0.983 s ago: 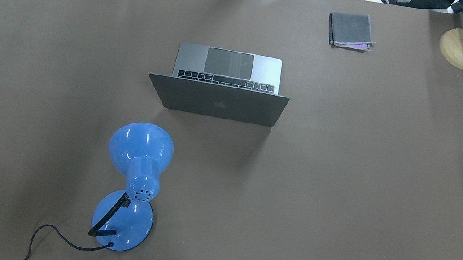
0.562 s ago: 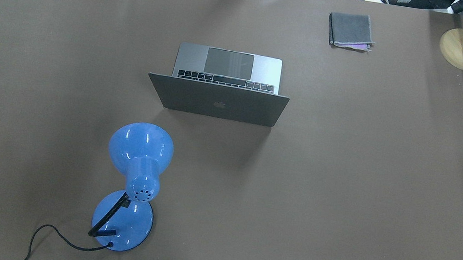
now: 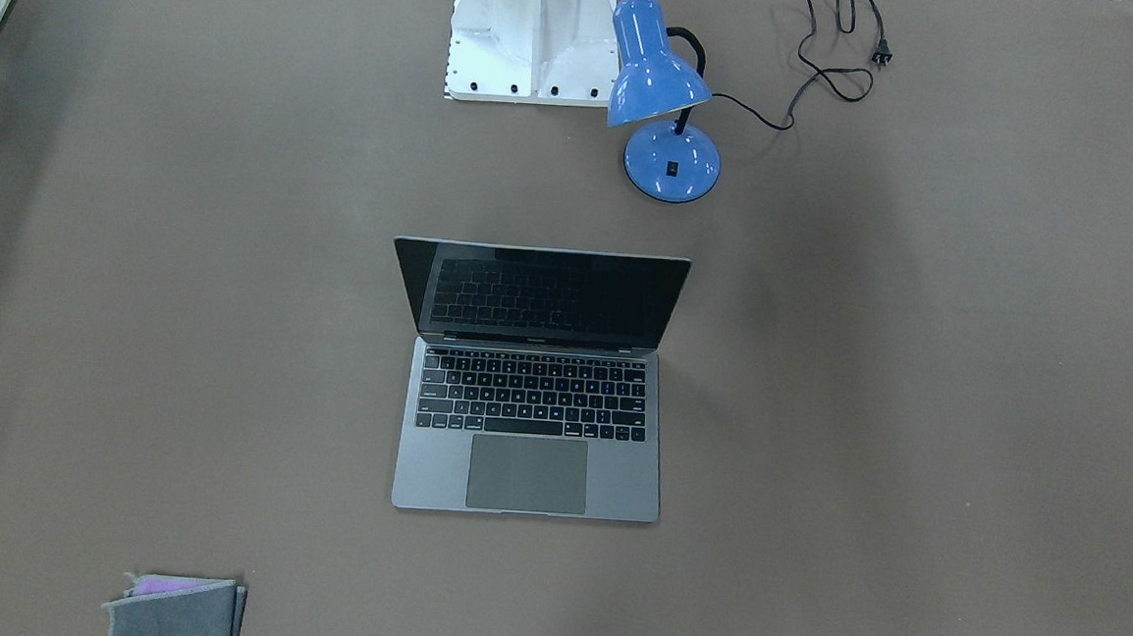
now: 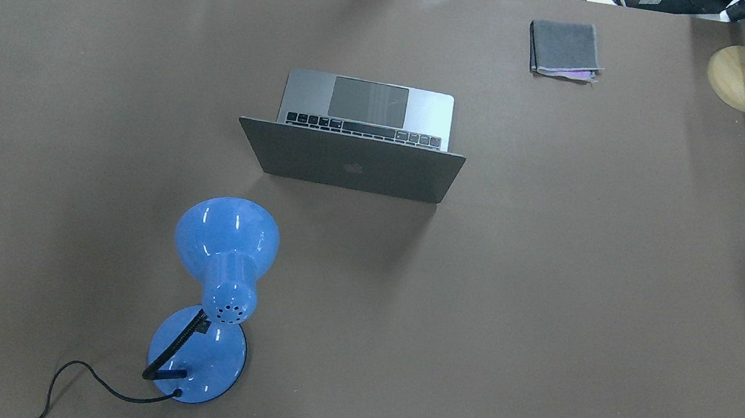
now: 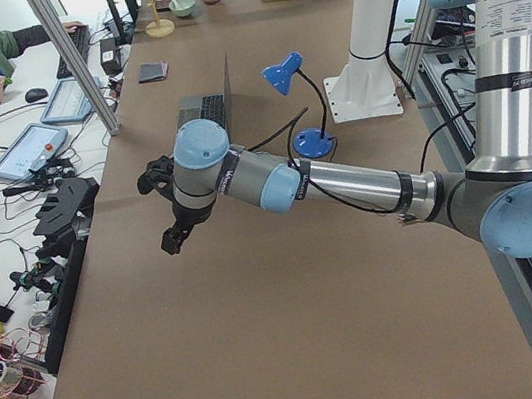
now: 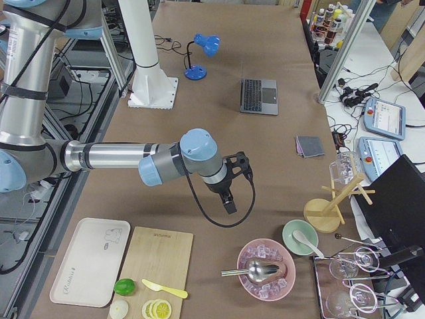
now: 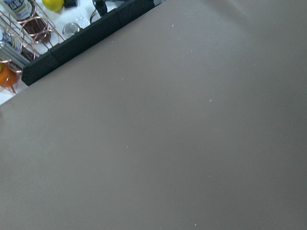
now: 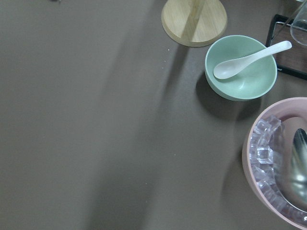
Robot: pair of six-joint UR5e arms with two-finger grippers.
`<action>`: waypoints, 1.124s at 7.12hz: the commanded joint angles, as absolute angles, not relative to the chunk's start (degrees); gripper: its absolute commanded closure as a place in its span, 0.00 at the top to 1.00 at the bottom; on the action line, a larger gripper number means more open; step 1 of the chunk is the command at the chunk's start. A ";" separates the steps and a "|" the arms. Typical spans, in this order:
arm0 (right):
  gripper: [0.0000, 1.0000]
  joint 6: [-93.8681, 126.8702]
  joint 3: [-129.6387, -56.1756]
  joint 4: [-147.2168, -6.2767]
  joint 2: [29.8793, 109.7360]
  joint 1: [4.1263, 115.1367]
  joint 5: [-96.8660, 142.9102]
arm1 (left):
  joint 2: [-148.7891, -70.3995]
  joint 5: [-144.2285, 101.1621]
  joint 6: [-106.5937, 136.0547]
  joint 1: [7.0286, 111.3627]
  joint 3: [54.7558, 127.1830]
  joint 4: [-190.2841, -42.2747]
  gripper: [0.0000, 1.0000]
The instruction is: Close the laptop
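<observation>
Mid-table, the laptop (image 3: 533, 385) sits open, lid back toward the base (image 3: 529, 40) (handy for a push). Left gripper (image 5: 171, 240) and right gripper (image 6: 229, 205) hang well apart from it; both are wide open.

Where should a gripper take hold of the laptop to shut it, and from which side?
The lid's free top edge, near its middle, approached from the robot's side. The laptop stands open, lid roughly upright, its logo face toward the robot, so pushing that edge forward and down should fold it onto the keyboard.
</observation>
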State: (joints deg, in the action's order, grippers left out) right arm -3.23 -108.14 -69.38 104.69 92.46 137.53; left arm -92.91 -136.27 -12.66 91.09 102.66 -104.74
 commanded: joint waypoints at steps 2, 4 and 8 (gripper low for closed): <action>0.98 7.34 -113.71 -69.43 104.50 91.16 140.62 | -93.69 -137.71 2.93 87.12 103.01 -112.57 0.98; 0.92 18.58 -118.63 -69.43 104.41 85.11 139.32 | -95.35 -138.69 16.81 80.72 103.53 -117.75 0.98; 0.00 43.28 -125.15 -69.52 99.51 69.29 132.29 | -100.45 -137.81 37.92 69.19 109.58 -117.60 0.00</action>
